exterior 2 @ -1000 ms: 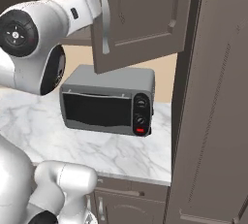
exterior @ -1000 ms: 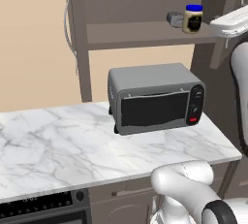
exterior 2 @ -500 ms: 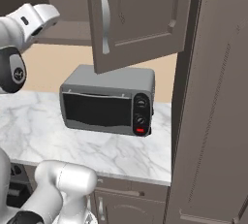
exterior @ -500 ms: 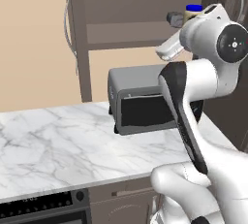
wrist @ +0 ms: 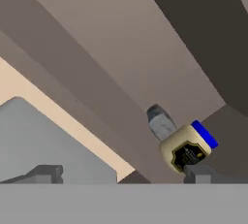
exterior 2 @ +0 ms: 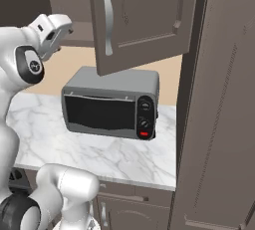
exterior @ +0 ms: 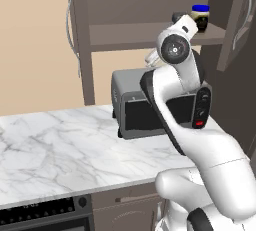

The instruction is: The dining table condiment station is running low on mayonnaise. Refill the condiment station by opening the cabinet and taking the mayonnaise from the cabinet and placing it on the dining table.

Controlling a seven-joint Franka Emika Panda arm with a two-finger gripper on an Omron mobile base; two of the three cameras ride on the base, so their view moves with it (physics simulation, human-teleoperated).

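Observation:
The mayonnaise (exterior: 200,17), a cream jar with a dark blue lid, stands at the right end of the shelf in the open cabinet (exterior: 130,5). In the hand view the mayonnaise (wrist: 187,151) appears tilted with its dark label facing me, just beyond the right fingertip (wrist: 203,173). My gripper (wrist: 123,175) is open wide with nothing between its fingers, raised just below and left of the jar, short of the shelf edge. The cabinet door (exterior 2: 144,20) hangs open. The dining table is out of view.
A small grey lidless object (wrist: 159,123) sits on the shelf right beside the jar. A grey toaster oven (exterior 2: 112,104) stands on the marble counter (exterior: 55,150) below the shelf. A tall dark cabinet side (exterior 2: 219,124) rises on the right. An oven panel (exterior: 40,211) lies under the counter.
The arm has swung in from the right edge to the front of the open cabinet, and the hand has come down a little to just below and left of the jar. The jaws stayed open.

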